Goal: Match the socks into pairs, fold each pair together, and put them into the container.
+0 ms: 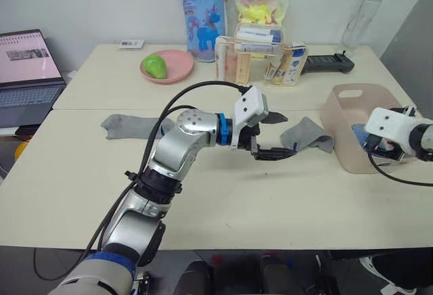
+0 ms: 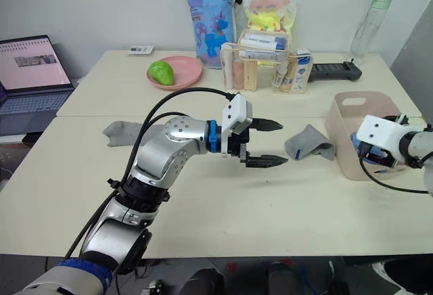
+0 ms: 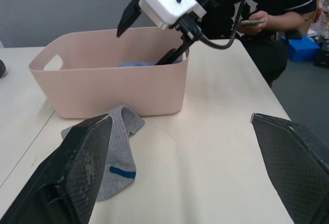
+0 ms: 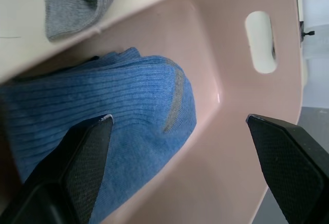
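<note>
The blue pair looks to be done with: ribbed, soft light blue socks lie bundled on the floor of the pink tub, and the right gripper hangs over the tub's rim with its two black fingers spread wide and nothing between them, so I take it the drop-off has been made. The left gripper hovers above the middle of the table, jaws parted and empty, pointed toward a crumpled grey sock that lies just beside the tub's near wall. Its match, the other grey sock, lies flat well apart from it on the left side of the table, partly behind the left arm. So the grey pair seems to be the step in hand. The next move, I'd guess, calls for lowering the right fingers onto the crumpled sock, pinching the fabric rather than sliding over it, and bringing it across to its partner for folding. The knit is limp and fine-ribbed, with a small blue mark near the toe, and will sag wherever it is pinched. The tub is smooth, rigid plastic with rounded corners and an oval handle slot.
</note>
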